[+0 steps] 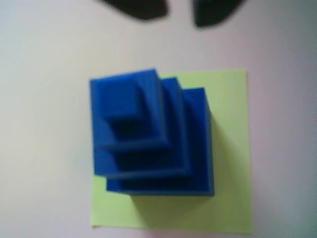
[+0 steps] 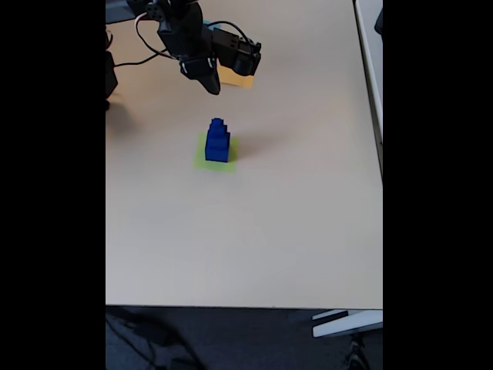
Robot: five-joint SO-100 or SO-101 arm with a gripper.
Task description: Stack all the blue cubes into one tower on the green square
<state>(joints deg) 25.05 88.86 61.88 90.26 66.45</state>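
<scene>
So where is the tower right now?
The tower stands on the green square near mid-table in the fixed view, below the gripper, which hangs apart from it.

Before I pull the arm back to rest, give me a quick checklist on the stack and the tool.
1. All three blue cubes in one tower: ok, large, medium and small are stepped upward.
2. Tower on the green square: ok, green paper shows on three sides in the wrist view.
3. Tool free of the tower: ok, its fingertips sit at the top edge of the wrist view, apart from the cubes.
4. Tool empty: ok, nothing between the fingertips.
5. Cubes centred on each other: not ok, they are offset toward one corner.
6. Stray cubes on the table: ok, none seen.
</scene>
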